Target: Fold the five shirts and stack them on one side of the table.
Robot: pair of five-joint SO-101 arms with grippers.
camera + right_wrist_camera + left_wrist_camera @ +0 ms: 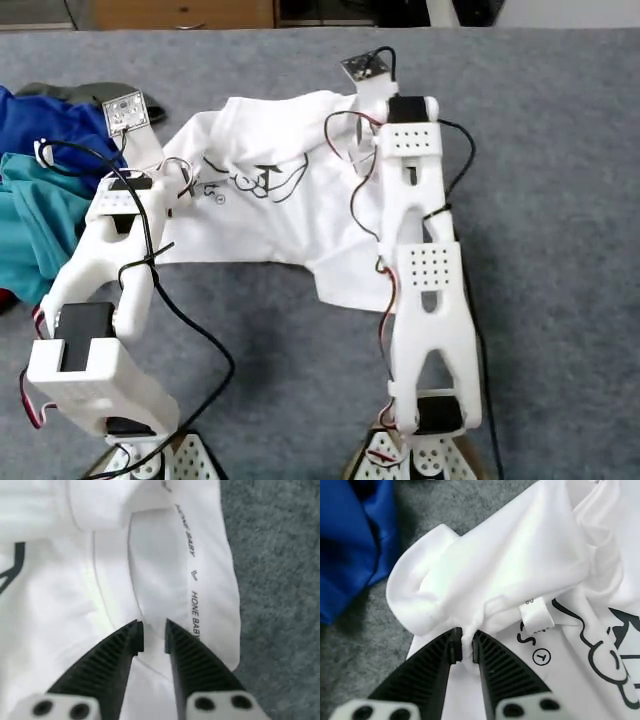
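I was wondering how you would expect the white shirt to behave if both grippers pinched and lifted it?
Probably floppy: the white shirt lies rumpled and bunches at the left gripper. Likely light, as the left gripper holds just a thin fold. It may drag on the fuzzy grey table cover.

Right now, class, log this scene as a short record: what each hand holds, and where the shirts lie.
Left hand: shut on a fold of the white shirt
Right hand: open at the white shirt, holding nothing
White shirt: spread on the grey table, not yet folded
Other shirts: blue shirt and teal shirt, bunched beside the left arm
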